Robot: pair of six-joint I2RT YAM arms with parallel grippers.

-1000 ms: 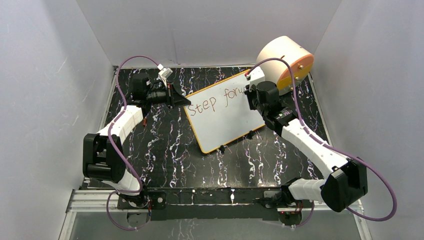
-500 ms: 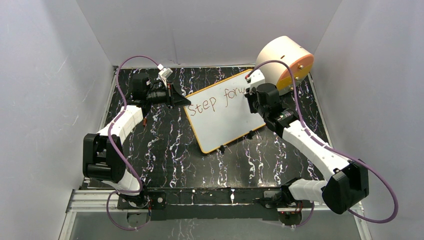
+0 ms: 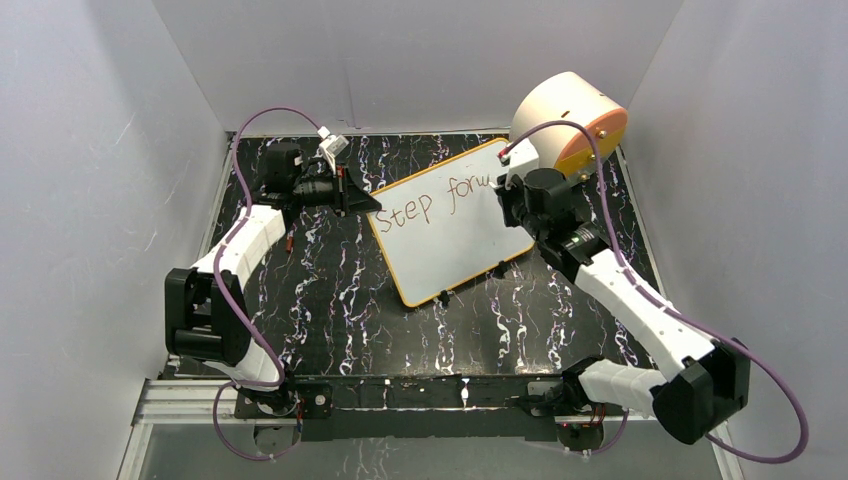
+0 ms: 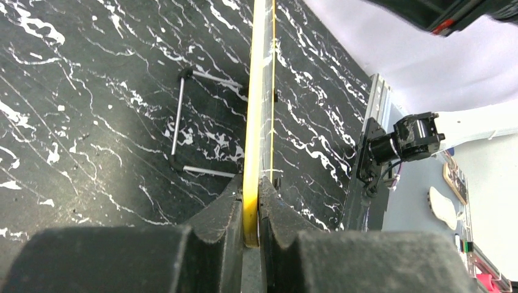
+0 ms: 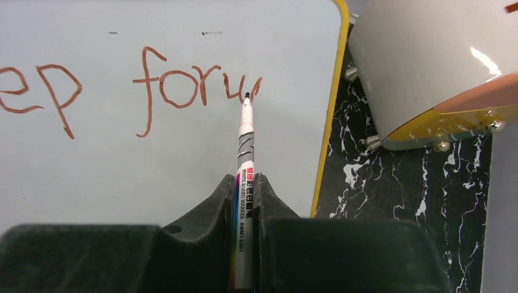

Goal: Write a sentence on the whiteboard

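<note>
A flat white rectangular whiteboard (image 3: 455,235) with rounded corners and a thin orange-yellow frame sits on the black, white-veined tabletop (image 3: 330,290), towards the far side and between the two arms. From above, its long axis runs diagonally from near-left to far-right. The handwritten reddish-brown sentence (image 3: 430,205) follows that axis, so the words climb towards the far-right corner.

The left gripper (image 3: 365,200) is closed on the board's left corner. In its wrist view its two black fingers (image 4: 251,201) pinch the yellow frame edge (image 4: 259,91), seen edge-on, so the writing surface is hidden there. A thin grey wire bracket (image 4: 177,122) lies on the table just left of that edge.

The right gripper (image 3: 508,188) is clamped on a slim white whiteboard marker with rainbow stripes and black print (image 5: 244,146). The marker points away from the wrist, with its dark tip at the last stroke written. Whether the tip presses on the surface cannot be told.

From above, only "Step foru" can be read, because the line is still unfinished. The right wrist view crops the start, showing "ep for" and an unfinished letter (image 5: 183,85). A round peach drum with an orange band (image 3: 570,125) stands just beyond the board's far-right corner, partly cut off in the wrist view (image 5: 427,67).
</note>
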